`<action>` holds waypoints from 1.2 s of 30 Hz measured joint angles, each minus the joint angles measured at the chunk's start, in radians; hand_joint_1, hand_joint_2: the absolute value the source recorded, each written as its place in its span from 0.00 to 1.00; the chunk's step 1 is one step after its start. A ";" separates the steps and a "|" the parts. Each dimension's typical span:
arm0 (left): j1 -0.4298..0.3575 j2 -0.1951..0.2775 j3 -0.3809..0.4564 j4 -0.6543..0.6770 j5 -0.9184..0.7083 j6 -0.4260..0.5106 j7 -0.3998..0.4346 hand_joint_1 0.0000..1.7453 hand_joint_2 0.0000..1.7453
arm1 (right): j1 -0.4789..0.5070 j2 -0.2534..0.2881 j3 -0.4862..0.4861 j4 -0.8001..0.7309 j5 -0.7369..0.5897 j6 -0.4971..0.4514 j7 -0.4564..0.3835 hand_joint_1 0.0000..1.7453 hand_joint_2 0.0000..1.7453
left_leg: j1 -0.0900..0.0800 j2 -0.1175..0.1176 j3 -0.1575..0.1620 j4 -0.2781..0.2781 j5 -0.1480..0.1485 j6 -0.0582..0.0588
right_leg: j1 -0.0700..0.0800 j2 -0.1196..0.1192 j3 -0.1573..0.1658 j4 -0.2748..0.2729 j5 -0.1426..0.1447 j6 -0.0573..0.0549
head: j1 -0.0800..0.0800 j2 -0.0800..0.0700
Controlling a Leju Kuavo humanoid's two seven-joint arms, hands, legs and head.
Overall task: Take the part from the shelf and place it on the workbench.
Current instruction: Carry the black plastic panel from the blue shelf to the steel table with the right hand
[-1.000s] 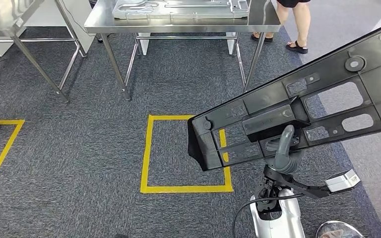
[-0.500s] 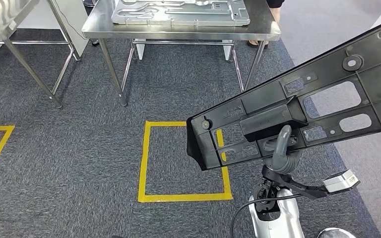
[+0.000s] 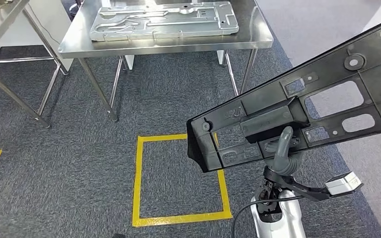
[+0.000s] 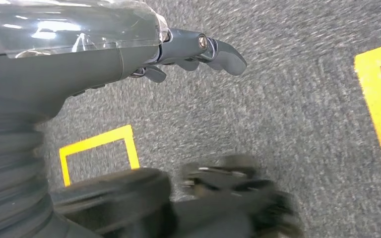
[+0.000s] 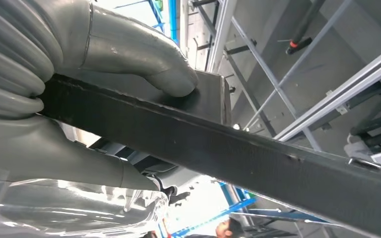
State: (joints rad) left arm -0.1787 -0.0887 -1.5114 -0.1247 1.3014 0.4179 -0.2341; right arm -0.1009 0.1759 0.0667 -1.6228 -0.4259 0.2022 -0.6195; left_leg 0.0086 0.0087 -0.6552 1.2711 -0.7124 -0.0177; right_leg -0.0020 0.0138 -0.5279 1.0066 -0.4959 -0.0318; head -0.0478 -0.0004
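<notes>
Step in hand: carry phase. Right robot hand (image 3: 284, 153) grips the black part (image 3: 297, 109), thumb pressed on one face and fingers on the other (clear in the right wrist view). Part is held in the air, tilted, its long end rising away to the right of the hand.

Left robot hand (image 4: 198, 49) hangs over the carpet (image 3: 79, 148), nothing in it; fingers curled loosely, the hand open.

Tabletop (image 3: 248, 34) lies ahead and left of the right hand, well apart. A grey metal panel (image 3: 163, 20) covers most of it; bare steel shows along the near edge and the right end.

Judgement: next move calls for closing on the tabletop, then lowering the part onto bare steel, minding the long end's swing.
</notes>
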 joint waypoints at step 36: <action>0.007 0.007 0.026 0.000 0.061 0.033 0.013 0.00 1.00 | -0.111 -0.005 0.049 0.081 0.018 -0.022 0.021 1.00 1.00 | -0.017 -0.033 0.045 -0.259 0.278 0.048 | -0.014 -0.001 -0.015 -0.001 -0.007 0.040 | -0.001 0.000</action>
State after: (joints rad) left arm -0.1715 -0.0813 -1.4852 -0.1244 1.3625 0.4508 -0.2212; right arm -0.2123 0.1704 0.1152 -1.5414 -0.4080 0.1804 -0.5982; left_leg -0.0085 -0.0243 -0.6103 1.0125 -0.4341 0.0307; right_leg -0.0157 0.0132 -0.5428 1.0061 -0.5026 0.0086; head -0.0490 -0.0004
